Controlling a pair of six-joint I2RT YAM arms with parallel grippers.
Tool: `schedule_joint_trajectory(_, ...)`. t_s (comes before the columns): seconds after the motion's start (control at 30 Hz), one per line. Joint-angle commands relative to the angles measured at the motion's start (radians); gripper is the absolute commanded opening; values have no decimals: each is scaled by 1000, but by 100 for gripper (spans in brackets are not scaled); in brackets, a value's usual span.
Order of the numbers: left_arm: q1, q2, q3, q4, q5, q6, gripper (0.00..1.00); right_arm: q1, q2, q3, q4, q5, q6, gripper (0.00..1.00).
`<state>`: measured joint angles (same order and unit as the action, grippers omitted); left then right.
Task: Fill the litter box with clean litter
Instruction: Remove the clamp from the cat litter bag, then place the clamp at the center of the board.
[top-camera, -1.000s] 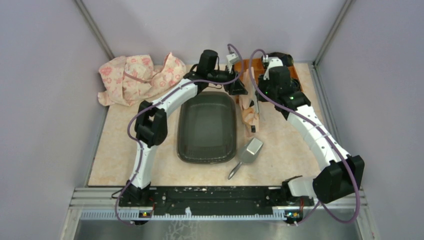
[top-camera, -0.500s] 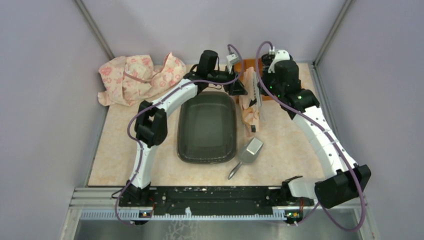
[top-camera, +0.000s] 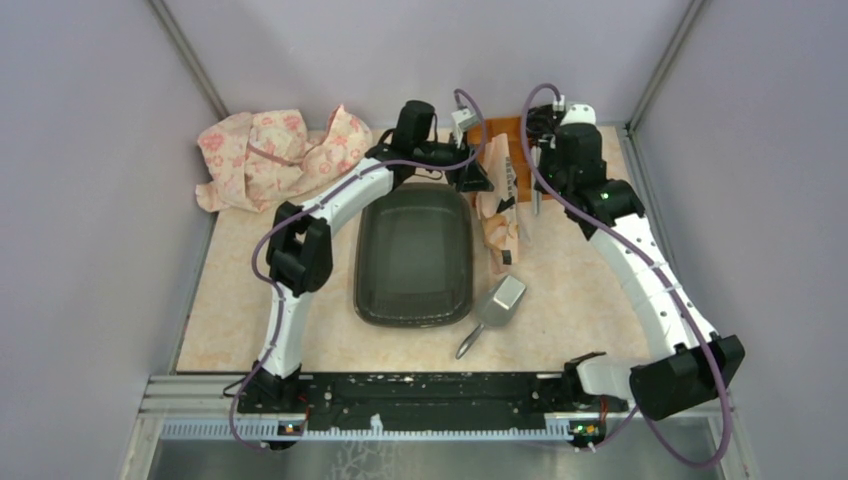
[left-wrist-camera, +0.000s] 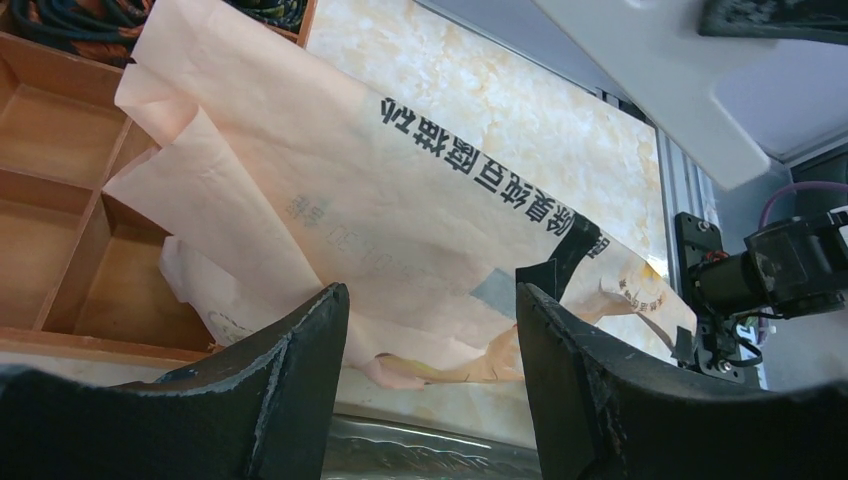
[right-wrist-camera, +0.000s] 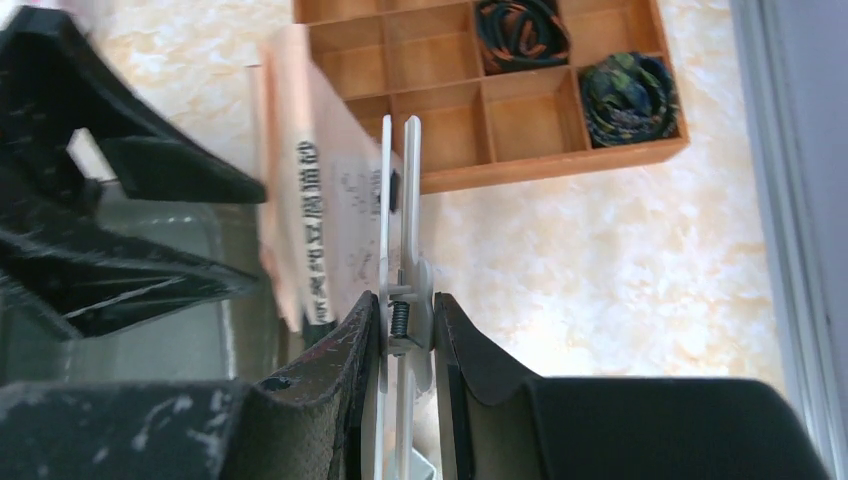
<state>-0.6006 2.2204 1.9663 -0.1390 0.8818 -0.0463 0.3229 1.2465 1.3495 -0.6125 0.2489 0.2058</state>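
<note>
A crumpled floral cloth lies at the back left. The left fingers stand spread just before the peach-pink bag, not pinching it. The litter box sits mid-tabletop, and no litter is visible inside. The right fingers pinch a white clip and have carried it from the bag toward the organiser tray. The bag therefore seems unsealed and ready for pouring.
</note>
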Motion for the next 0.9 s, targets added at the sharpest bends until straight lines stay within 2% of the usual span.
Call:
schedule_joint_trajectory(0.0, -8, -60, -10, -11, 8, 31, 68, -58, -30, -13, -16, 75, 54, 0)
schedule_joint_trajectory(0.17, -9, -62, -10, -11, 10, 31, 68, -166, -26, -69, -35, 60, 91, 0)
schedule_joint_trajectory(0.3, -9, -64, -11, -13, 11, 31, 68, -201, -11, -133, -21, 54, 107, 0)
schedule_joint_trajectory(0.53, -8, -67, -13, -26, 7, 37, 68, -232, 11, -196, 16, 20, 122, 0)
schedule_joint_trajectory(0.87, -7, -64, -13, -28, 4, 37, 69, -243, 22, -176, 14, -17, 119, 0)
